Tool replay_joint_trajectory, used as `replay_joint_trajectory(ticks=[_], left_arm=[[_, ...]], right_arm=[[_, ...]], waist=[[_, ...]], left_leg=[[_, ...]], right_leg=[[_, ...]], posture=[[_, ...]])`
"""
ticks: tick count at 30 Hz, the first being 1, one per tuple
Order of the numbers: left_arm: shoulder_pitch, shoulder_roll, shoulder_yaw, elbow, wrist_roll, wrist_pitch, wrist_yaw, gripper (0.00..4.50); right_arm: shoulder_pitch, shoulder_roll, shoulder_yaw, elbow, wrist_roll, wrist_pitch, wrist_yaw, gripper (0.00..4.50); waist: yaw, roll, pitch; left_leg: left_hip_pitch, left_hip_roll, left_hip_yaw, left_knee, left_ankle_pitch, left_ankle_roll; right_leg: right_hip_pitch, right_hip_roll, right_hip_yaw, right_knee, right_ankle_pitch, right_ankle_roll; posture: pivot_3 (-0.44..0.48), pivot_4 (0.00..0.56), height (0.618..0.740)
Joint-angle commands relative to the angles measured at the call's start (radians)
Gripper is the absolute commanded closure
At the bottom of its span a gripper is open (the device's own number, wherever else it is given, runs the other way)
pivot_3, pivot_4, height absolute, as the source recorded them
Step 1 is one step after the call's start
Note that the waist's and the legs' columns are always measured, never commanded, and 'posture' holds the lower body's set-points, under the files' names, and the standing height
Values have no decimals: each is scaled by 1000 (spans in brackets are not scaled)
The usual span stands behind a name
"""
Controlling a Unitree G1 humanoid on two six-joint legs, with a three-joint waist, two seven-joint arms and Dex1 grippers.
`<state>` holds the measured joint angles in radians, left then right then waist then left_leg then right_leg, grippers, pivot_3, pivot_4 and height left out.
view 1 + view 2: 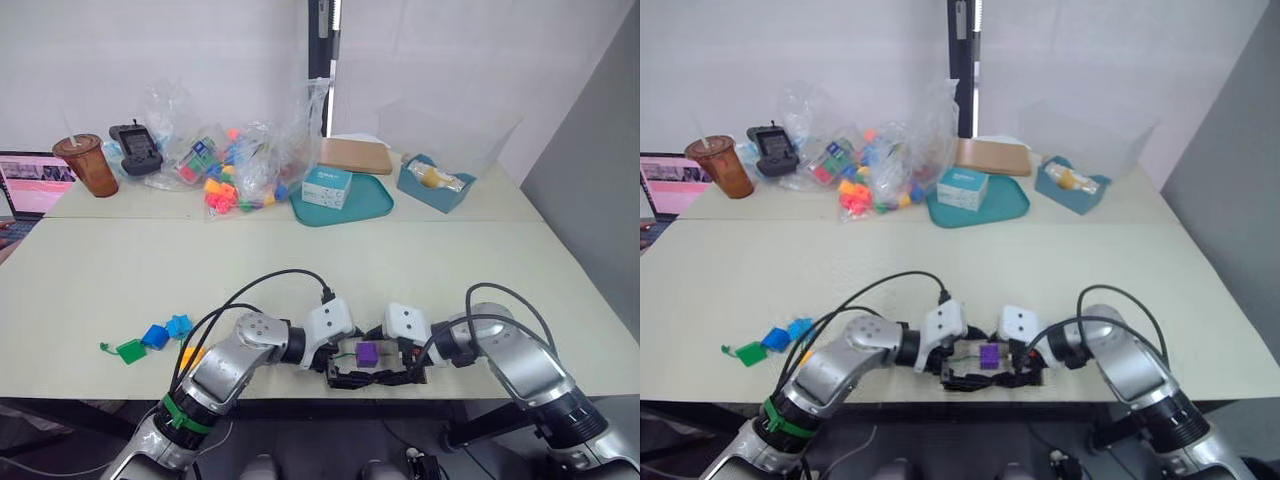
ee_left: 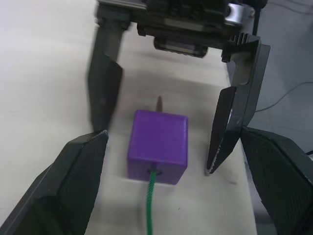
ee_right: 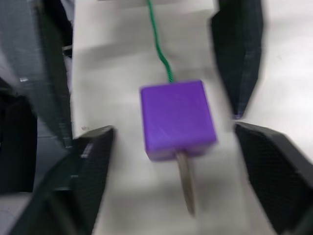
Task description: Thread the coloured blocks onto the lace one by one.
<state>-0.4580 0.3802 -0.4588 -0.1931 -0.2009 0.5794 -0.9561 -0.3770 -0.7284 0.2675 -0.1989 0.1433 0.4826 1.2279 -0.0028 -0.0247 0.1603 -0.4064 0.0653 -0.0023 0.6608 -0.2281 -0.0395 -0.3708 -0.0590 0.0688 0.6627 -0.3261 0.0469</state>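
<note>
At the near edge of the table point(image 1: 420, 260), the purple block point(image 1: 367, 353) lies between the two grippers, already on the lace point(image 2: 151, 196). In the left wrist view the green cord enters a hole in one face, and the stiff tip point(image 3: 186, 188) pokes out of the opposite face toward the right gripper point(image 1: 405, 374). Both claws stand wide, holding nothing: the left gripper point(image 1: 335, 374) has its fingers on either side of the block without touching it, and the right one mirrors it from the other side.

The block looks like light, hard plastic with smooth flat faces, so it probably slides or tips at a small nudge; the best hold would be a square pinch on two opposite side faces, leaving the holed faces free. The cord is soft and limp and will not push through anything. The slim tip is the only stiff part, so that is likely the place to pinch when pulling the lace on through.

Further out on the robot's left, the remaining blocks cluster together: a green block point(image 1: 130, 351), two blue blocks point(image 1: 166, 331) and an orange-yellow block point(image 1: 190, 356) partly hidden behind the left arm. The small green tab point(image 1: 103, 347) seems to lie just beside the green one.

At the far side stand a bag of bright toy pieces point(image 1: 235, 170), a teal tray point(image 1: 345, 205) and a brown cup point(image 1: 88, 165).
</note>
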Motion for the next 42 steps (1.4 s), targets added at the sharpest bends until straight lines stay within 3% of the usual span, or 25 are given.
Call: replay_joint_trajectory(ticks=[1,4,14,15,19,22,33,42], left_arm=[[-31,-25,-24,56,35,-44,15,0],[-50,-45,-36,115,60,-70,18,0],[-43,-15,-49,123,60,-92,-50,3142],[-42,-13,-49,121,60,-91,-53,3303],[-40,-7,-49,119,63,-91,-60,3302],[-39,-4,-51,114,61,-92,-71,3302],[-36,54,-61,81,65,-71,-120,3302],[-12,107,-10,36,61,-37,-87,3302]], right_arm=[[6,-50,-69,-51,54,-21,26,26],[16,-77,-77,-23,59,-51,33,26],[3,-61,-36,33,27,-122,20,0],[4,-60,-27,34,18,-131,19,0],[5,-51,2,41,-6,-150,9,0],[7,-49,15,50,-18,-167,8,773],[1,-67,23,83,-35,-209,23,4497],[-27,-35,41,64,-19,-196,31,4500]], waist=[[3,0,0],[3,0,0],[4,0,0],[4,0,0],[3,0,0],[3,0,0],[1,0,0],[-7,0,0]], left_leg=[[0,0,0,0,0,0],[0,0,0,0,0,0],[0,0,0,0,0,0],[0,0,0,0,0,0],[0,0,0,0,0,0],[1,0,0,0,0,0],[2,0,0,0,0,0],[2,1,0,0,0,0]], right_leg=[[0,0,0,0,0,0],[0,0,0,0,0,0],[0,0,0,0,0,0],[0,0,0,0,0,0],[0,0,0,0,0,0],[0,0,0,0,0,0],[1,0,0,1,0,0],[1,1,0,1,0,0]], posture=[[0,150,740],[0,150,740],[0,150,740],[0,150,740],[0,150,740],[0,150,740],[0,150,740],[0,150,740]])
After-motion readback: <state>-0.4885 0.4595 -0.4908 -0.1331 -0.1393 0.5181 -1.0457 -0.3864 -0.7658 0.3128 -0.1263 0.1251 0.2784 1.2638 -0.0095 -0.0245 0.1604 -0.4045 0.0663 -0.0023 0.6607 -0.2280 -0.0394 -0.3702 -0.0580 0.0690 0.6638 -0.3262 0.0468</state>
